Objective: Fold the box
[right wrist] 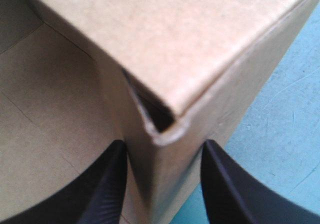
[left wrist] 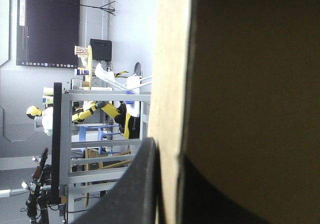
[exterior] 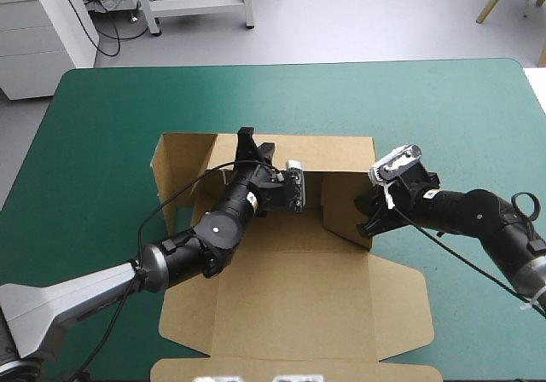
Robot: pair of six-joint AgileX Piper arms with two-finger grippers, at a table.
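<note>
Left gripper (exterior: 254, 147) clamped on the top edge of the far wall (exterior: 324, 153) of the box (exterior: 290, 301), the board sheet pinched between its two black fingers (left wrist: 135, 189). Right gripper (exterior: 374, 214) closed narrowly on the right wall (exterior: 343, 201) toward its near end. One finger (right wrist: 107, 189) is inside the box and the other on the outer side, over the table, with the doubled wall's corner held between them. The brown box lies at the middle of the teal-green table (exterior: 102, 118). Its far and right walls stand raised, while the broad panel (exterior: 290, 263) toward the table's near edge lies flat, with a side flap (exterior: 401, 301) spread flat at its right.
</note>
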